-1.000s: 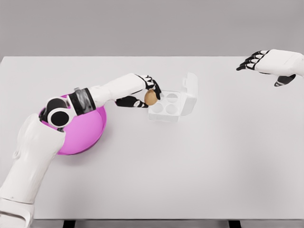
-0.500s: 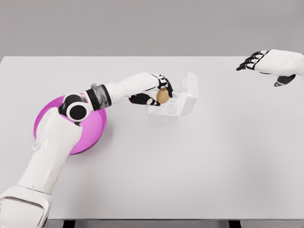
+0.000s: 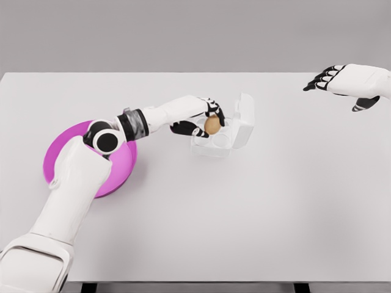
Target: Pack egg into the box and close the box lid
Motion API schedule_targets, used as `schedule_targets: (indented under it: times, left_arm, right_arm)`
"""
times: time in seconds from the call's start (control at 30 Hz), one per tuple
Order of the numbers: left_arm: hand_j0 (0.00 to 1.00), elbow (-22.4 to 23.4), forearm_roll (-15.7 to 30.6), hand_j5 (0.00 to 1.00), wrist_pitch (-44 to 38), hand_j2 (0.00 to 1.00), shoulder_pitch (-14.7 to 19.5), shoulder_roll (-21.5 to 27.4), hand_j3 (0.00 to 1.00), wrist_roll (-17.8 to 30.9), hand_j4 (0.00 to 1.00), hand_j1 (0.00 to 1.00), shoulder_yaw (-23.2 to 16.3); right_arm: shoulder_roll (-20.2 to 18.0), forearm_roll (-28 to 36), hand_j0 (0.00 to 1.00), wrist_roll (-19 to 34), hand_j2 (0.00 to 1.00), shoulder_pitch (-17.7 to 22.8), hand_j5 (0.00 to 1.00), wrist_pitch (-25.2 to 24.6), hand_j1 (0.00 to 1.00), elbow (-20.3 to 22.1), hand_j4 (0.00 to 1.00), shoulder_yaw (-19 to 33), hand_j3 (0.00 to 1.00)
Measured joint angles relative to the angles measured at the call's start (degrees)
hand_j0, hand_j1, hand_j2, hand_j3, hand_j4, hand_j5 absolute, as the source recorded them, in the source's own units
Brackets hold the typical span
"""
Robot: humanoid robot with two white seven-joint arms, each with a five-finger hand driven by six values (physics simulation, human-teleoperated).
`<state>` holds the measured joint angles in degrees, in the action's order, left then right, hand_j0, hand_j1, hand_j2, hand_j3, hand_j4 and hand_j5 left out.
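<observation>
Holding the brown egg [image 3: 212, 126] in left hand [image 3: 204, 119] fingertips over the open box [image 3: 221, 135] cups, right hand [image 3: 348, 82] idle, fingers loosely spread; egg looks light, smooth, brittle, so pinch its midsection gently.

Left arm: I see it enter from 7 o'clock, elbow bent, forearm reaching toward 2 o'clock.
Left hand [image 3: 204, 119]: fingers curled in a grasp.
Right hand [image 3: 345, 82]: at 2 o'clock, raised, fingers relaxed, empty.
</observation>
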<state>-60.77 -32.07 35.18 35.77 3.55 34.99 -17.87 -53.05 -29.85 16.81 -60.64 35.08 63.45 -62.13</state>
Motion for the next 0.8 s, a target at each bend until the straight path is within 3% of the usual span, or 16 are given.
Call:
schedule_targets:
  times: [0.8]
  left_arm:
    - [0.57,4.8,-0.5,0.57,0.0,0.57,2.3,-0.8,0.57,0.0,0.57,0.57,0.0]
  right_arm:
    - [-0.1,0.0,1.0,0.0,1.0,-0.1,1.0,0.0,1.0,0.0,1.0,0.1,1.0]
